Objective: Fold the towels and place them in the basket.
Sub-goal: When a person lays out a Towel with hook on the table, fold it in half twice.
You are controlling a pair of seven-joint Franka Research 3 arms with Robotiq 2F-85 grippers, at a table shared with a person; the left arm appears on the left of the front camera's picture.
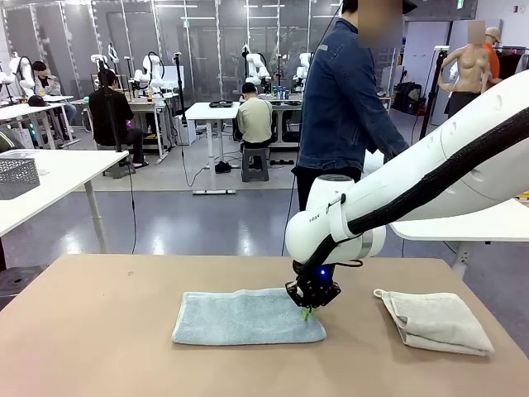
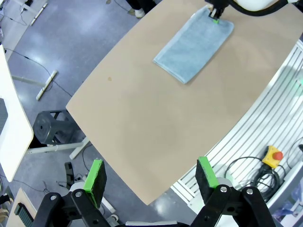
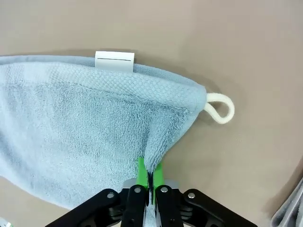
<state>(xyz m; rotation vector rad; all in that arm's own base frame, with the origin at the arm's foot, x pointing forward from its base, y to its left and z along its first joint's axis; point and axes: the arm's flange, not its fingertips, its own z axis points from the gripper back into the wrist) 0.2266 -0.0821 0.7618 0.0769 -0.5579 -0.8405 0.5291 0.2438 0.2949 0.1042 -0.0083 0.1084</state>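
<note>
A pale blue towel [image 1: 244, 317] lies flat on the brown table, long side across. My right gripper [image 1: 308, 313] pinches its right edge; in the right wrist view the green pads [image 3: 149, 176] are shut on a raised fold of the blue towel [image 3: 75, 127], near the corner with a white loop [image 3: 219, 107] and a white label [image 3: 114, 61]. A folded beige towel [image 1: 438, 321] rests at the table's right. My left gripper [image 2: 151, 177] hangs open high above the table's near corner, with the blue towel [image 2: 194, 49] far off. The basket is on the white table at the far left.
A person in a denim jacket [image 1: 347, 99] stands at the far side behind my right arm. The brown table [image 1: 99, 331] has bare room on its left half. In the left wrist view a ribbed white frame and a yellow box with a red button [image 2: 271, 156] lie beyond the table edge.
</note>
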